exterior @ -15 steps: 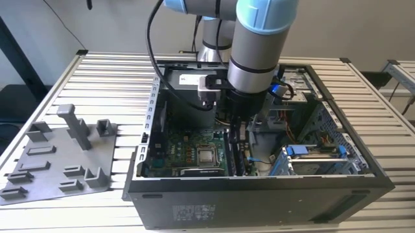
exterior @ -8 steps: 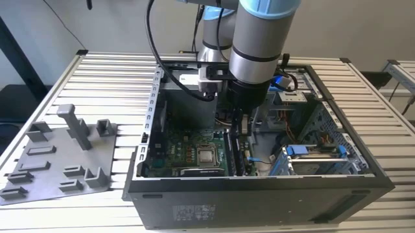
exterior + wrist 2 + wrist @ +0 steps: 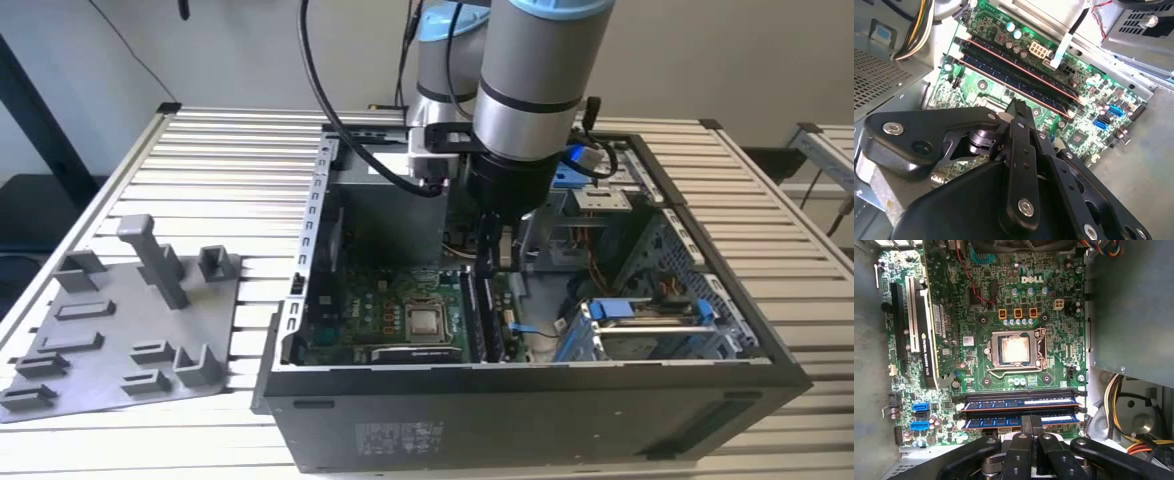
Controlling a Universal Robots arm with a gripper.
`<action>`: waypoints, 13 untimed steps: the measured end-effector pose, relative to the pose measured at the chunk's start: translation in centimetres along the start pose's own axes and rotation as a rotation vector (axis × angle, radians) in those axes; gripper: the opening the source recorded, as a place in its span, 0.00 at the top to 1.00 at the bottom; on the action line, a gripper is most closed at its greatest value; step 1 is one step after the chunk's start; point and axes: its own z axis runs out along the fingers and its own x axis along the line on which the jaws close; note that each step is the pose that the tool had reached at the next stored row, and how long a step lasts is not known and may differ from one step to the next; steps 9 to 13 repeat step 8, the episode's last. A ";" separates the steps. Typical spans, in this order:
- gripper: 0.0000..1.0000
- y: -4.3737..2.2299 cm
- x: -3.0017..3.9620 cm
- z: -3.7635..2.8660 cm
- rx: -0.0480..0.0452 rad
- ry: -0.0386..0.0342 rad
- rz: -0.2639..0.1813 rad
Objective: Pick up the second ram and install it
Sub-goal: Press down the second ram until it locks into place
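Your gripper (image 3: 1030, 426) is down inside the case (image 3: 747, 330), jaws pressed together over the second ram (image 3: 1019, 421), which sits in its slot beside another stick (image 3: 1019, 402).

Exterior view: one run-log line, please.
arm: inside case | end effector: over RAM slots | tray: beside case

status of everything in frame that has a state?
gripper: inside the case, down at the memory slots
second ram: in a slot under the gripper; whether fully seated, can't tell
computer case: side open
CPU socket: chip bare, no cooler
grey tray: on table, no ram
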 end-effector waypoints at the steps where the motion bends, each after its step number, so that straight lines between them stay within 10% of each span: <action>1: 0.89 0.00 0.00 -0.01 -0.0001 -0.0008 0.000; 13: 0.89 0.00 0.00 0.00 -0.0006 -0.0076 0.000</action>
